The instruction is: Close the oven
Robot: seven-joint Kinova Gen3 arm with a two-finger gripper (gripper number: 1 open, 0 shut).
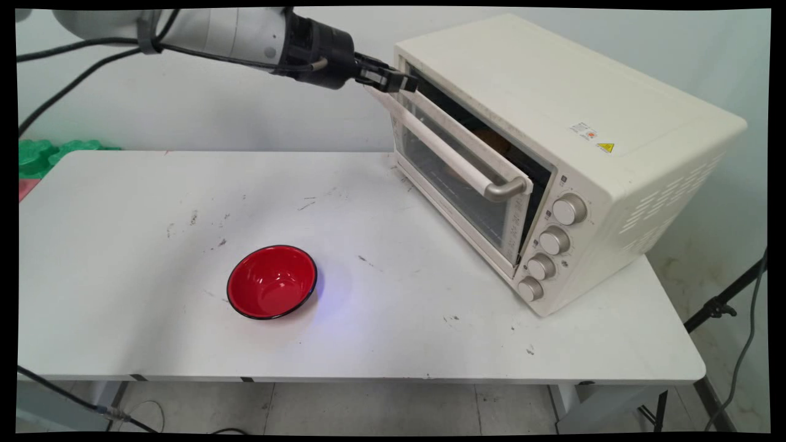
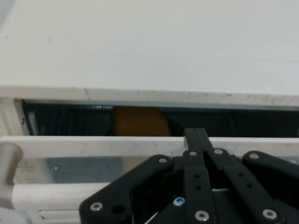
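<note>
A cream toaster oven (image 1: 552, 104) stands on the right of the white table (image 1: 153, 196). Its glass door (image 1: 457, 184) is ajar by a narrow gap at the top. My gripper (image 1: 402, 81) is shut, and its tips rest at the left end of the door's top edge, above the long handle (image 1: 442, 150). In the hand view the fingertips (image 2: 196, 136) reach over the door's upper rail (image 2: 93, 145) into the dark gap. Something orange (image 2: 138, 121) lies inside the oven, also seen through the opening as an orange shape (image 1: 494, 142).
A red bowl (image 1: 272, 282) with a dark rim sits upright and empty towards the table's front middle. Several knobs (image 1: 556, 239) run down the oven's front right. Green objects (image 1: 37, 156) lie beyond the table's far left corner. A black stand leg (image 1: 718, 307) is on the floor at right.
</note>
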